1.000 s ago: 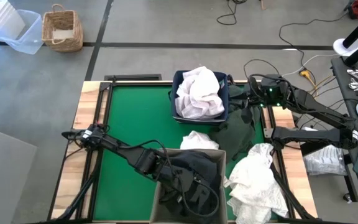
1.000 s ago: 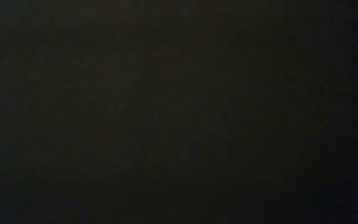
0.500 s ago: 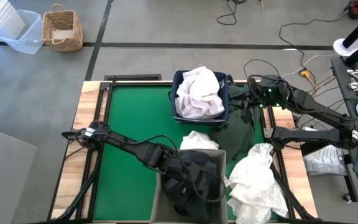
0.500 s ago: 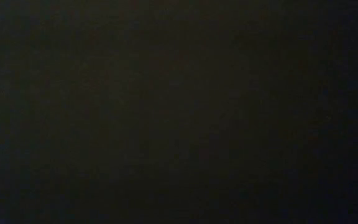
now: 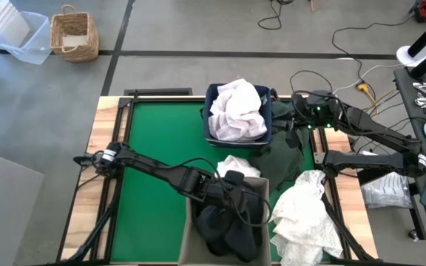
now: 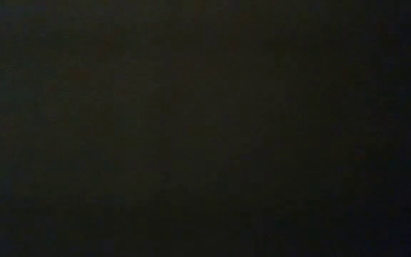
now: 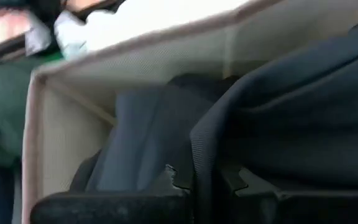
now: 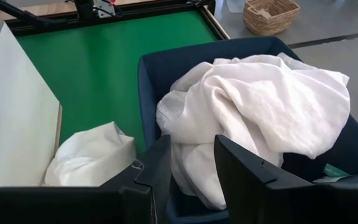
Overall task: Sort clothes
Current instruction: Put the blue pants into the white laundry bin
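A black garment fills the beige bin, and my left gripper is shut on it just above the bin's far end. A white garment is heaped in the navy bin. My right gripper hovers open beside that bin's right rim, touching nothing. A second white garment lies on the mat between the bins. A third white garment lies at the right, next to a dark green garment. My left gripper pinches a fold of the dark cloth between its two fingers. It comes slanting down from the table's left. The cloth runs slack from the fingers down onto the heap inside the beige bin.
Bare green mat lies open on the left half of the table. A wicker basket and a clear plastic tub stand on the floor beyond the far left corner. The low view is black.
My left gripper has gone toward the table's far edge and down over the beige bin, still shut on the black garment. The garment, which was spread across the bin's top, has sunk into a heap inside the bin.
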